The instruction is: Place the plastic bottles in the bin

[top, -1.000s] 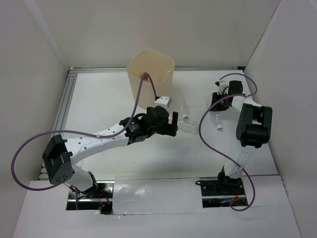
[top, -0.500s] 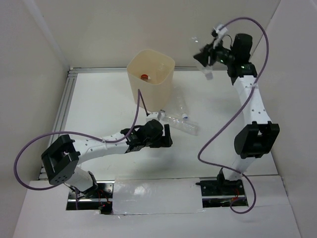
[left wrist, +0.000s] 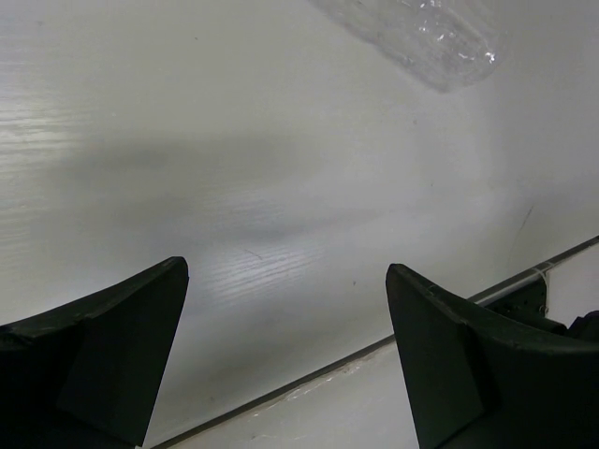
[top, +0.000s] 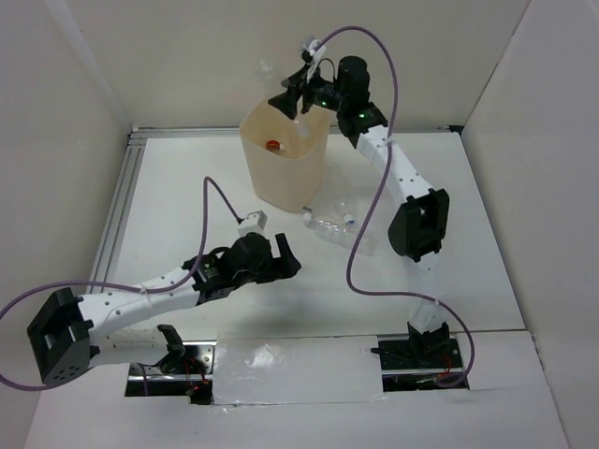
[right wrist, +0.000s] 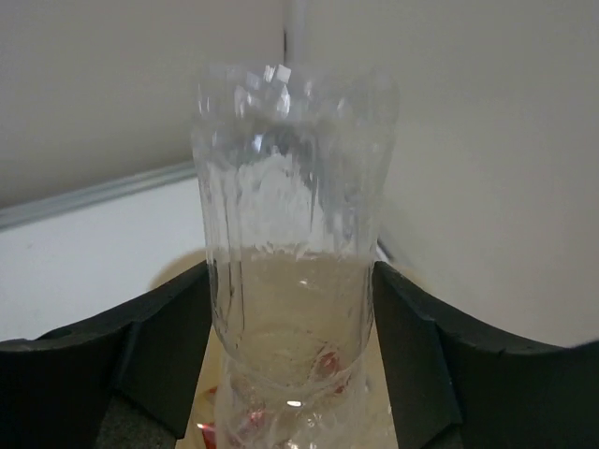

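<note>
**Right arm.** The right gripper (top: 290,96) hangs over the far rim of the bin (top: 281,182). Its jaws are opening around a clear bottle (right wrist: 290,215), which stands upright between the two fingers (right wrist: 154,337) in the right wrist view. The bin's opening lies directly below the bottle.

**Bin.** The bin stands at the far middle of the table (top: 187,196). A red-capped bottle (top: 273,145) lies on its floor.

**Table.** The loose bottles (top: 332,227) lie on their sides just right of the bin's base, close together. They are transparent, with small pale caps.

**Left arm.** The left gripper (top: 284,257) hangs low over the table, near the loose bottles but apart from them. Its jaws are spread wide with nothing between them. The left wrist view shows bare table in the gap and part of one loose bottle at the top edge.
</note>
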`<move>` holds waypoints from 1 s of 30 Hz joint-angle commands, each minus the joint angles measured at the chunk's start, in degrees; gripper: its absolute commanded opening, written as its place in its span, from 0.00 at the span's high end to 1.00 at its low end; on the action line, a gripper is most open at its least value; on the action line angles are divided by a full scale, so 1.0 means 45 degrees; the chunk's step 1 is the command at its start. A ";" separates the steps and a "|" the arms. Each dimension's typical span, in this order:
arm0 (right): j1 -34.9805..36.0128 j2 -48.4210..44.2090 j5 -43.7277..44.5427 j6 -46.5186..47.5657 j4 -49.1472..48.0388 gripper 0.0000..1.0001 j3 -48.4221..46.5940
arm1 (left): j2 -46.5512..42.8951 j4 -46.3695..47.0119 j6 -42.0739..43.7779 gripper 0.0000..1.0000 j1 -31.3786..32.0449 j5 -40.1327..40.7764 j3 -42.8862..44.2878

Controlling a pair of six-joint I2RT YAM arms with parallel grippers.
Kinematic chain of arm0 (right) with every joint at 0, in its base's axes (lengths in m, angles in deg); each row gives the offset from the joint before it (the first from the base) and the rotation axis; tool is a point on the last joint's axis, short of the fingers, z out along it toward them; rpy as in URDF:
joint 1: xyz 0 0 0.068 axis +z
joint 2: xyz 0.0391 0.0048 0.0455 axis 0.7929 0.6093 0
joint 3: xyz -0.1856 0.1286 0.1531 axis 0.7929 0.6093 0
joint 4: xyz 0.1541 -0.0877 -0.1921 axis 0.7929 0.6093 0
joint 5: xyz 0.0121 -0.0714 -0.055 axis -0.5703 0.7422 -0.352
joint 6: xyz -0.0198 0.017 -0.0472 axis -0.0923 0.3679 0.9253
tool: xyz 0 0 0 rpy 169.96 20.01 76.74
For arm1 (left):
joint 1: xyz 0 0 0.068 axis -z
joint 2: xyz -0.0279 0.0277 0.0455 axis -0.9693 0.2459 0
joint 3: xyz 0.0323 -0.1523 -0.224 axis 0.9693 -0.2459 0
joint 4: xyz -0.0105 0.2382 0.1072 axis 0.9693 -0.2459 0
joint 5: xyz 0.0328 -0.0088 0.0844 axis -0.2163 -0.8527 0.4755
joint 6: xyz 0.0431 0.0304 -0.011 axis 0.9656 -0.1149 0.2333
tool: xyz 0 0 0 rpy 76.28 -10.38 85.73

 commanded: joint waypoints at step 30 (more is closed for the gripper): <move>-0.2721 -0.6736 0.1967 0.4047 0.3815 0.00 1.1924 | -0.0875 -0.0347 0.0571 0.00 -0.1985 0.0084 -0.0592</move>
